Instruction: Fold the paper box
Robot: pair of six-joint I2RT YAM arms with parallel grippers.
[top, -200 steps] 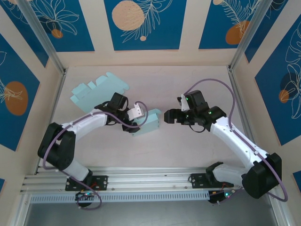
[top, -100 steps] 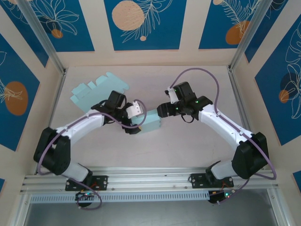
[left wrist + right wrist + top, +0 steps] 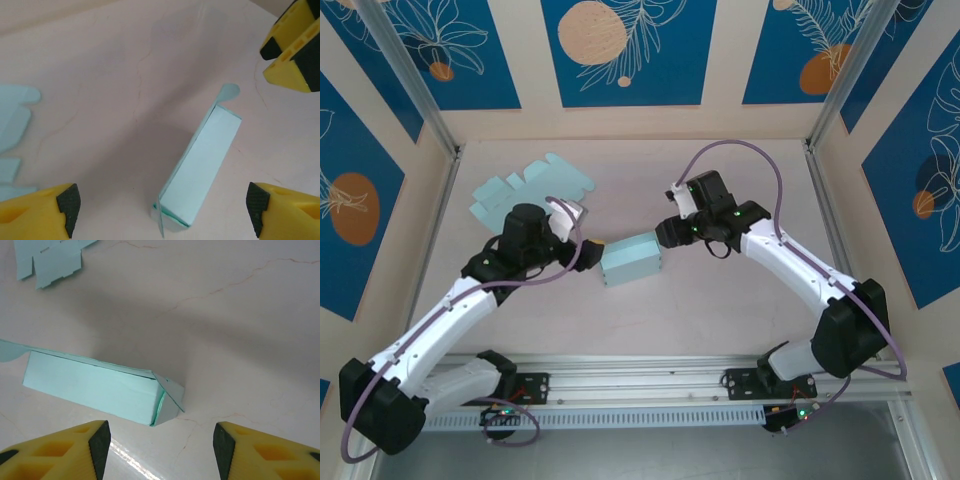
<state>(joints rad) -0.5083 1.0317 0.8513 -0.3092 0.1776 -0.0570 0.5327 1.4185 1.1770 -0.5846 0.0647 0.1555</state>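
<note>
The left hand stood open, its yellow fingers spread wide and holding nothing. The paper box lay on the table ahead of it, lined up with the gap between the fingers but clear of both pads. The right hand was likewise open and empty, with the box's nearer end just beyond its fingertips and an end flap standing ajar there. Contact between that hand and the box could not be confirmed from above. The box was already formed into a long, shallow sleeve lying on one broad face. A rounded tuck tab projected from the end farthest from the left hand, so both ends appeared unclosed. Well off to the left hand's outer side lay a flat, unfolded blank of the same pale paper. Assessment: the box is judged very light, thin-walled and hollow. It would likely skid on the smooth table under any sideways push, and would buckle if squeezed across the middle of its broad faces. The recommended hold is a gentle pinch across the narrow side walls close to a creased corner, where the paper is stiffest. One hand should brace an end while the other tucks the opposite flap. The principal risks are creasing a panel or tearing a tab.
</note>
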